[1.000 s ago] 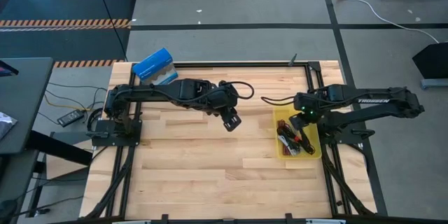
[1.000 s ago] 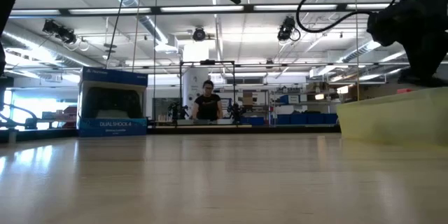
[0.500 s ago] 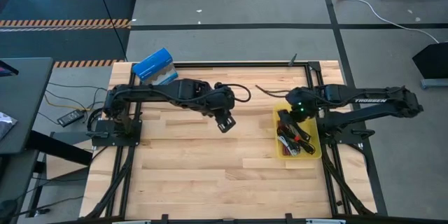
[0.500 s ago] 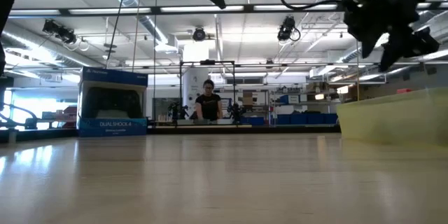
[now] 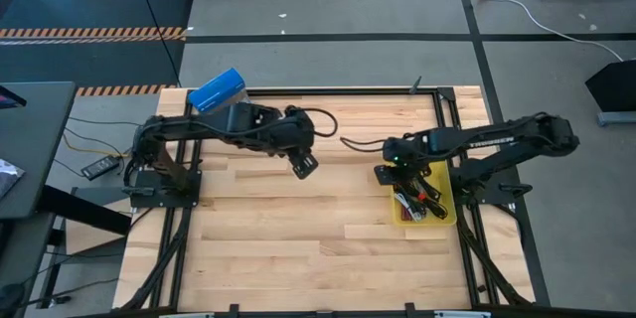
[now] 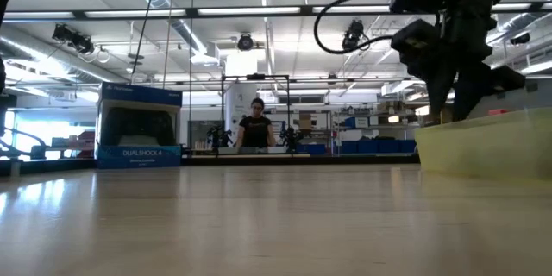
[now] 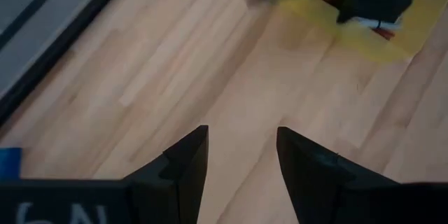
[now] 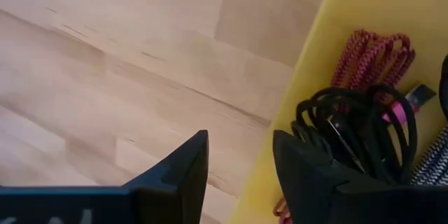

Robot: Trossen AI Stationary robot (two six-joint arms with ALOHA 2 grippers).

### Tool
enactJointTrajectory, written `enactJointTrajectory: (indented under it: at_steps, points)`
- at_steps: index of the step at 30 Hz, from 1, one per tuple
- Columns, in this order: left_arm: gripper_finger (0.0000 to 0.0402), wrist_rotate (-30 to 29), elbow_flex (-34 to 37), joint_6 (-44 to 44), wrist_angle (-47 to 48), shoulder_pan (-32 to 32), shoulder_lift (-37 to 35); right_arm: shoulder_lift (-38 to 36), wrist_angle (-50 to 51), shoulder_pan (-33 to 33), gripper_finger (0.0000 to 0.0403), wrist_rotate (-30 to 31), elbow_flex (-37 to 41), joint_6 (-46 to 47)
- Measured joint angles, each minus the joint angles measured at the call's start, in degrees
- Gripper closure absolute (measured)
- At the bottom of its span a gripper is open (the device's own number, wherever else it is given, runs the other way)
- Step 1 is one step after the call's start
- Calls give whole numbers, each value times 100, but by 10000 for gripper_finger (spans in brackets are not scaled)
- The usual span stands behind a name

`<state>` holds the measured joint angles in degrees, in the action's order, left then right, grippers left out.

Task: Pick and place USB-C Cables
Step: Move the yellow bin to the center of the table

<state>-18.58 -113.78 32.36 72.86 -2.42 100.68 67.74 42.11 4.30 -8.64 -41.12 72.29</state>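
The USB-C cables [image 5: 417,197] lie bundled in a yellow tray [image 5: 446,217] at the table's right. The right wrist view shows a maroon bundle [image 8: 369,56] and a black bundle [image 8: 353,129] inside the tray's yellow wall [image 8: 297,105]. My right gripper [image 5: 386,173] is open and empty, hanging above the tray's left rim, mostly over bare wood [image 8: 238,175]. My left gripper [image 5: 304,164] is open and empty, raised above the table's middle [image 7: 241,161].
A blue box [image 5: 217,89] stands at the table's far left corner, also in the low view [image 6: 138,125]. Bare wooden table lies between the arms. A white cord [image 5: 517,5] lies on the floor beyond. A person [image 6: 256,125] sits far behind the table.
My right gripper has moved from above the tray toward the table's left and come down, and now hangs over the tray's left rim. My left gripper has drawn back toward the table's left and far edge, rising. The cables have stayed in the tray.
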Motion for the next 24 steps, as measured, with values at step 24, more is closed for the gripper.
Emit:
enactJointTrajectory:
  at_steps: [24]
  points:
    - [225, -302, -2, 148, 509, -9, -380, 1473, -1575, -862, 389, -397, -6, -105]
